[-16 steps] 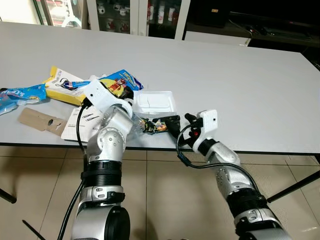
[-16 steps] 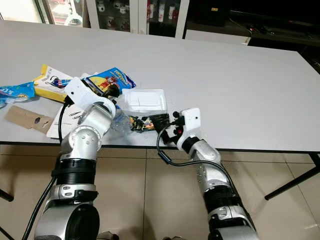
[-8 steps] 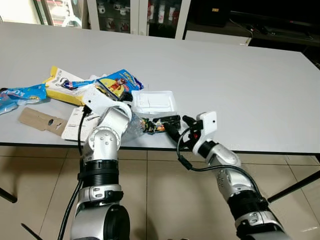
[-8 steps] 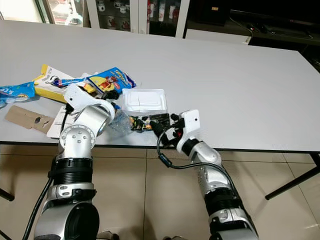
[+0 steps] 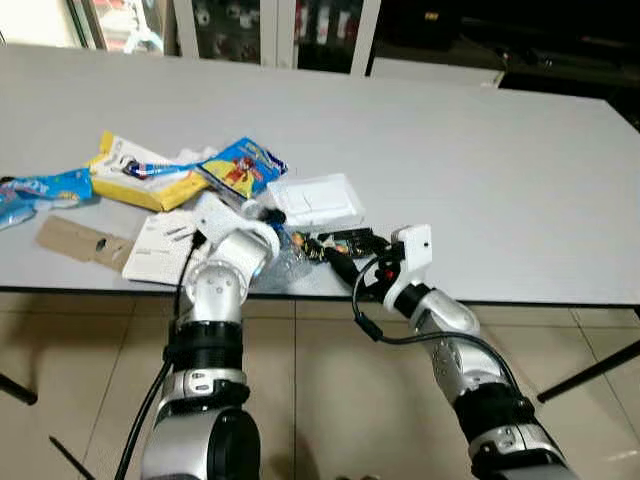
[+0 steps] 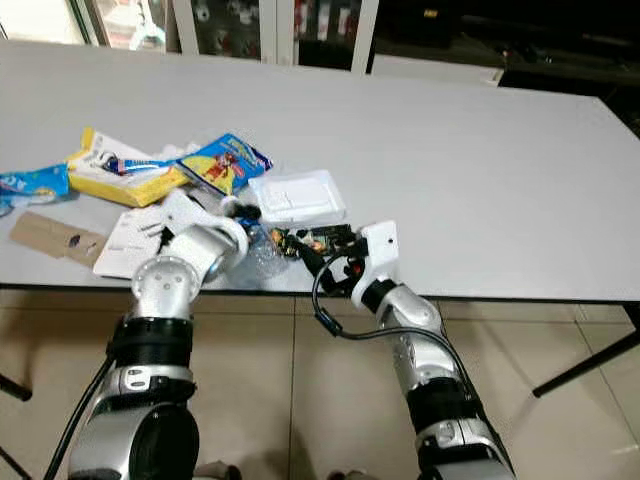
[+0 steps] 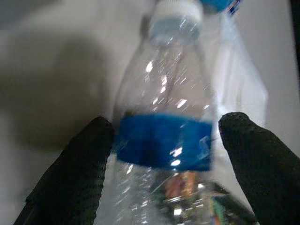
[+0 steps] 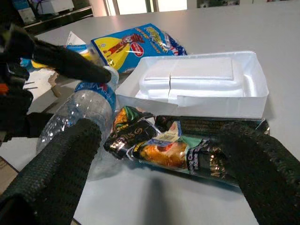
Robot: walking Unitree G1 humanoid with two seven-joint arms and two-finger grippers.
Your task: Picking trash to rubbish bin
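On the bench [image 5: 480,150] we see litter gathered at the near left. A bottle [image 8: 79,115] lies by the near edge, with a snack wrapper [image 8: 173,143] just to its right and a foam tray [image 5: 316,200] behind them. Left of the tray sit a snack bag [image 5: 240,166], a packet [image 5: 135,172], a leaflet [image 5: 160,245] and a cardboard piece [image 5: 80,240]. Our left pincer [image 7: 164,154] straddles the bottle; our right pincer [image 8: 164,154] straddles the wrapper.

You see the left claw [image 6: 243,210] at a clear plastic bottle [image 6: 262,253] near the counter [image 6: 480,170] edge. The right claw [image 6: 312,254] reaches a dark snack wrapper [image 6: 318,239] just beside the white foam tray [image 6: 297,196].
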